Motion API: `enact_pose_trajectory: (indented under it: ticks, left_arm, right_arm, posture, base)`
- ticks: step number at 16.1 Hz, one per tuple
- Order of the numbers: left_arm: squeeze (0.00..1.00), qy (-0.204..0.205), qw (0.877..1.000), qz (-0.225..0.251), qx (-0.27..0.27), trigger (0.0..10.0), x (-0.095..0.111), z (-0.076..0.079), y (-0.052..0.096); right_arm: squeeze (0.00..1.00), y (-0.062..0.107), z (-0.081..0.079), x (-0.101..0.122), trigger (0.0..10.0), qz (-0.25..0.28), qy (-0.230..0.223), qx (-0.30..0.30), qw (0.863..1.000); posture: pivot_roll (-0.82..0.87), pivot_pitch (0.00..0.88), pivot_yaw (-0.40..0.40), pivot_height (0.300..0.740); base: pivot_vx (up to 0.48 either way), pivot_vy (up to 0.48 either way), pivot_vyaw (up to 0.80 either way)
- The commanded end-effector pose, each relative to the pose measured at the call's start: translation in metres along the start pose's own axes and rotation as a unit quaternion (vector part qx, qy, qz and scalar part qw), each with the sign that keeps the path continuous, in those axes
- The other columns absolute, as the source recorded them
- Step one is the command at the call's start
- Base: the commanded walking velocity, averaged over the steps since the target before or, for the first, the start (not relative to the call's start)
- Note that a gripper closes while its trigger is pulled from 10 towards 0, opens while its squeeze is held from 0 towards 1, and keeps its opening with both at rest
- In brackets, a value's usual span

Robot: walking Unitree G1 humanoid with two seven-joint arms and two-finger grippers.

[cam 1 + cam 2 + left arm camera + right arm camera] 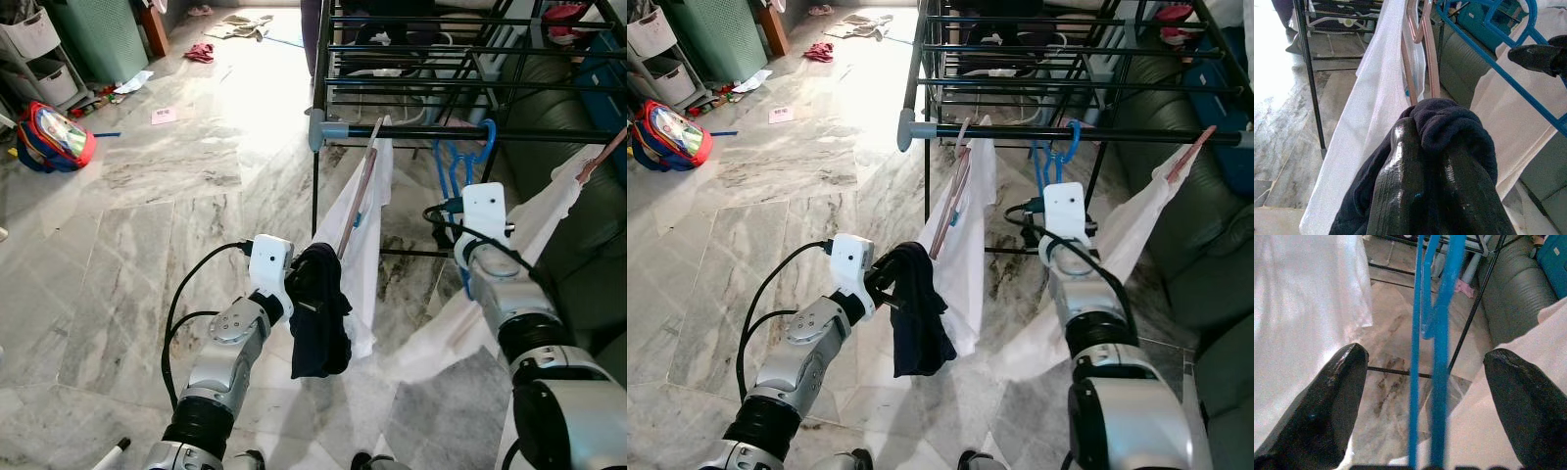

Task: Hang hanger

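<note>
Your blue hanger (468,162) is hooked over the front rail of the drying rack (411,132), dangling between two white garments: one (361,235) on a pink hanger (359,191) and another (534,230) further toward your right. Your right hand (1422,396) is sitting just below it with its fingers spread wide apart; in the right wrist view the blue bars are running down through the gap, touching neither finger (1317,406). So the hanger looks to be resting on the rail by its own hook.

The risk here is in pulling away. If you are drawing that hand back at an angle, a finger could be catching a blue bar and lifting the hook off the rail, dropping the hanger to the marble floor (167,225). The white cloth is also hanging close on both sides, so a sideways move could be snagging and dragging it along the rail.

Your left hand (304,284) is clamped together on a dark navy garment (318,313), which is drooping against the first white garment. Swinging that arm now could be tugging the cloth and rocking the pink hanger.
</note>
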State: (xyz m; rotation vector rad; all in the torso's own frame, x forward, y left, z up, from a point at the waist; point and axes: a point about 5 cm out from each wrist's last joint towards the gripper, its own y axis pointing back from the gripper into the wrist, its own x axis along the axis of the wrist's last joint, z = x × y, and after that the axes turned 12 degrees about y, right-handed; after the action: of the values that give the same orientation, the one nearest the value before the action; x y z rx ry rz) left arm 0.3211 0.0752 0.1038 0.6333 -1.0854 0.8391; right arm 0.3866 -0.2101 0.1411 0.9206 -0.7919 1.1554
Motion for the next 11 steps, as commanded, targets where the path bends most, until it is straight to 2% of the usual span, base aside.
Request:
enact_pose_trajectory:
  ticks: [1,2,3,5,6,7,8,9,10,11]
  left_arm:
    - [0.0,-0.005,1.0,-0.005,-0.002,10.0,-0.0009,0.001,-0.0003]
    - [0.0,-0.005,1.0,-0.006,-0.002,10.0,-0.0015,0.0009,-0.0001]
    - [0.0,-0.005,1.0,-0.006,-0.001,10.0,-0.002,0.0009,-0.0001]
    - [0.0,-0.005,1.0,-0.008,-0.001,10.0,-0.0027,0.0012,-0.0005]
    - [0.0,-0.005,1.0,-0.009,-0.002,10.0,-0.0029,0.0013,-0.0008]
    - [0.0,-0.006,1.0,-0.01,-0.002,10.0,-0.003,0.0017,-0.0011]
    - [0.0,-0.006,1.0,-0.01,-0.002,10.0,-0.0028,0.0019,-0.0014]
    - [0.0,-0.006,1.0,-0.01,-0.003,10.0,-0.0028,0.0019,-0.0015]
    - [0.0,-0.006,1.0,-0.012,-0.003,10.0,-0.0031,0.0017,-0.0015]
    - [0.0,-0.007,1.0,-0.013,-0.003,10.0,-0.0034,0.0018,-0.0014]
  right_arm:
    - [0.0,-0.0002,0.0014,-0.0053,2.8,-0.014,0.009,0.006,1.0]
    - [0.0,-0.0001,0.0034,-0.0077,5.4,-0.018,0.012,0.007,1.0]
    - [0.0,-0.0001,0.0045,-0.0095,9.8,-0.022,0.013,0.009,1.0]
    - [0.0,-0.0007,0.0044,-0.0104,9.8,-0.026,0.012,0.014,0.999]
    - [0.0,-0.001,0.0037,-0.0104,8.1,-0.028,0.009,0.015,0.999]
    - [0.0,-0.0012,0.0027,-0.0104,4.3,-0.03,0.002,0.018,0.999]
    - [0.0,-0.0014,0.0018,-0.0103,3.9,-0.031,0.0,0.019,0.999]
    - [0.0,-0.0015,0.0012,-0.0104,7.5,-0.032,0.0,0.02,0.999]
    - [0.0,-0.0018,-0.0003,-0.0106,10.0,-0.037,-0.005,0.024,0.999]
    - [0.0,-0.0023,0.0004,-0.01,10.0,-0.04,-0.006,0.021,0.999]
  posture:
    - [0.06,0.165,0.02,0.74]
    - [0.06,0.164,0.018,0.74]
    - [0.06,0.164,0.019,0.74]
    - [0.06,0.164,0.019,0.74]
    - [0.06,0.164,0.021,0.74]
    - [0.06,0.164,0.021,0.74]
    - [0.06,0.164,0.022,0.74]
    - [0.06,0.164,0.022,0.74]
    - [0.06,0.164,0.023,0.74]
    - [0.06,0.163,0.022,0.74]
  base:
    - [0.0,0.0,0.0]
    - [0.0,0.0,0.0]
    - [0.0,0.0,0.0]
    - [0.0,0.0,0.0]
    - [0.0,0.0,0.0]
    - [0.0,0.0,0.0]
    - [0.0,0.0,0.0]
    - [0.0,0.0,0.0]
    - [0.0,0.0,0.0]
    - [0.0,0.0,0.0]
